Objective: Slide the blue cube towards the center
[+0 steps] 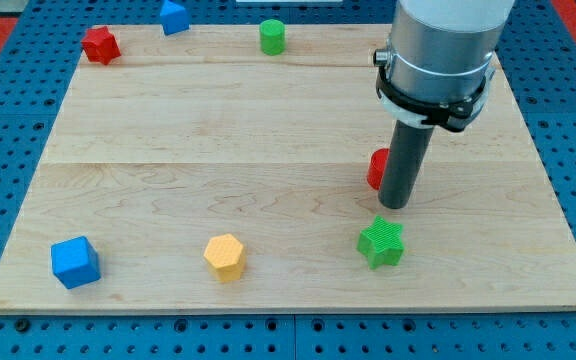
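Near the bottom-left corner of the pale wooden tabletop (268, 120) sits the blue plastic cube (75, 262). My tip (395, 205), a bare rod end effector holding nothing, stands well right of it, beside a red block (377, 168), just behind the green star-shaped block (381, 243).

We see my tip (395, 205) just behind the green star (381, 243); a red block (377, 168) sits partly hidden behind the rod. The blue cube (75, 262) lies at the view's bottom left.

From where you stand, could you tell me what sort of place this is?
Probably a robotics lab bench: a wooden board lies on a blue perforated surface, small coloured blocks like the blue cube sit scattered, and my tip is just behind the green star.
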`<state>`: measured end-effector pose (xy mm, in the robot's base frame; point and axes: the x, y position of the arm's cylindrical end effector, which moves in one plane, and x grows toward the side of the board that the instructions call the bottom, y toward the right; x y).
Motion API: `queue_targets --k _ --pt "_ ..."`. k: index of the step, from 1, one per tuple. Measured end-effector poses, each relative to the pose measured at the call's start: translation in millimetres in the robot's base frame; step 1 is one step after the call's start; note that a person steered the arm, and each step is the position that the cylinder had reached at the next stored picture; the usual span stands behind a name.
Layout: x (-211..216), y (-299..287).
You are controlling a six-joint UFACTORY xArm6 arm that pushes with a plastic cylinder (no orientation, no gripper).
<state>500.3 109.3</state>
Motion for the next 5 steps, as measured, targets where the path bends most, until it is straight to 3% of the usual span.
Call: queue_targets --k 2,4,5 --pt "4 -116" --pt "79 -80" --pt "100 -115"
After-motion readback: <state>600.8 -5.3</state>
